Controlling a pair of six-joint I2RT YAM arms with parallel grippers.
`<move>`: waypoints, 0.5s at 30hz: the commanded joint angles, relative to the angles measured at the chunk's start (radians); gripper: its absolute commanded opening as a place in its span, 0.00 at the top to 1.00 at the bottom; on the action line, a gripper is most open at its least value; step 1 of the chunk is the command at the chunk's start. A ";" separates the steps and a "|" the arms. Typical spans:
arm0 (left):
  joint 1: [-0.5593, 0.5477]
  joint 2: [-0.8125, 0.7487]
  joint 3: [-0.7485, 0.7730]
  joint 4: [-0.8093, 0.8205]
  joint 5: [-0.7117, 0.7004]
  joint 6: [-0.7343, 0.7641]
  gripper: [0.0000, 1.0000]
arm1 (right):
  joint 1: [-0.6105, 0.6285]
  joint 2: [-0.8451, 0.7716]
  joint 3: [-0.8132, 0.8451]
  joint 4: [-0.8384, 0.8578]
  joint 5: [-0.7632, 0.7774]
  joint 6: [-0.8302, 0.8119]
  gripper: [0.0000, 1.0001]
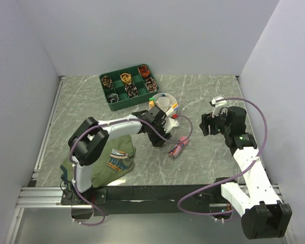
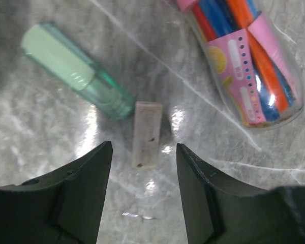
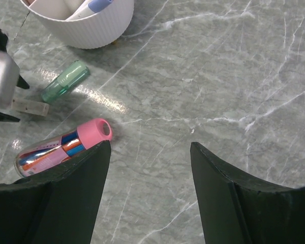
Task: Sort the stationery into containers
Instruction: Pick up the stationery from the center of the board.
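You are hanging the left gripper [image 2: 144, 147] low over the eraser [image 2: 146, 129]. Its fingers are parted, one on either side of the block's near end, and neither is touching it. That straddle looks like a line-up for a pinch across the narrow width.

The eraser is lying flat on the table [image 3: 234, 76], with its far end just beside the tip of the green highlighter [image 2: 73, 68]. You are coming in from the free end, probably to avoid nudging the highlighter. The pink-capped tube [image 2: 254, 71] of pens is lying on its side across from the highlighter, apart from both, yet near enough that a wide sweep could roll it.

The cup [image 3: 96, 30] is standing upright just beyond the highlighter, already holding a few pieces, which is making for a short carry.

You are parking the right gripper [image 3: 150, 147] over bare marble off to the side, its fingers spread with nothing between them, seemingly to leave the left arm room. Three items are waiting outside the cup.
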State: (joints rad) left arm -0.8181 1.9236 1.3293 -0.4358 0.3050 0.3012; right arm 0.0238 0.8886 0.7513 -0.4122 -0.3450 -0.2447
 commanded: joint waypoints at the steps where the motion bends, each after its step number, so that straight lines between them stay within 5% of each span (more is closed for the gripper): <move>1: -0.026 0.008 0.021 0.003 -0.018 -0.005 0.41 | 0.005 -0.002 -0.003 0.032 -0.002 -0.013 0.28; 11: -0.030 0.064 0.033 0.022 -0.064 -0.016 0.43 | 0.004 -0.004 -0.021 0.046 -0.003 -0.004 0.28; 15: -0.030 0.077 0.022 0.020 -0.049 0.001 0.60 | 0.005 -0.005 -0.029 0.049 0.001 -0.005 0.28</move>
State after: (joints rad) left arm -0.8459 1.9751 1.3388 -0.4187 0.2539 0.2947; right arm 0.0238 0.8890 0.7372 -0.4019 -0.3454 -0.2455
